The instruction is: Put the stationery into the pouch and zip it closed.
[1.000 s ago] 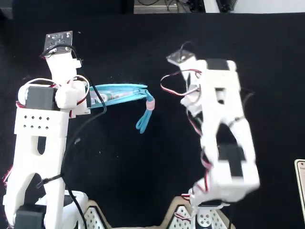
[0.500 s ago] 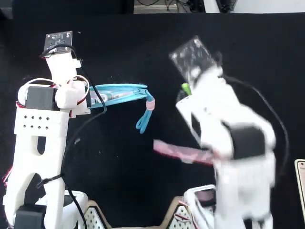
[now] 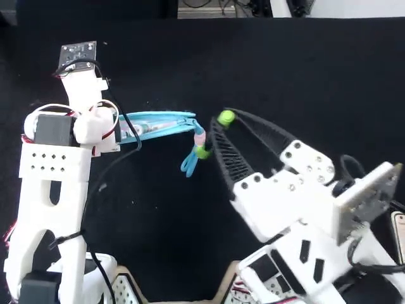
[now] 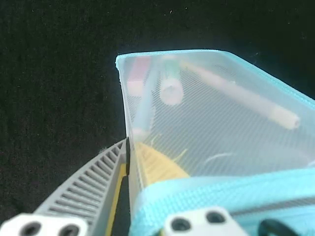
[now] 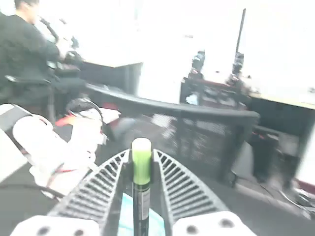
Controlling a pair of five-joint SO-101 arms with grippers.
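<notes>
Pouch (image 3: 161,121), black table (image 3: 316,76), perhaps desks (image 5: 275,113) beyond.

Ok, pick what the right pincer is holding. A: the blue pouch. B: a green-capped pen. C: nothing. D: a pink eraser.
B: in the right wrist view the green-capped pen stands clamped between the right pincer's fingers; the pouch sits in the left pincer.

Translucent pouch (image 4: 221,147) with turquoise zip edge (fine mesh pattern), green-capped marker (image 5: 141,169), black ribbed fingers (image 3: 231,158), black tablecloth (image 3: 304,63)
</notes>
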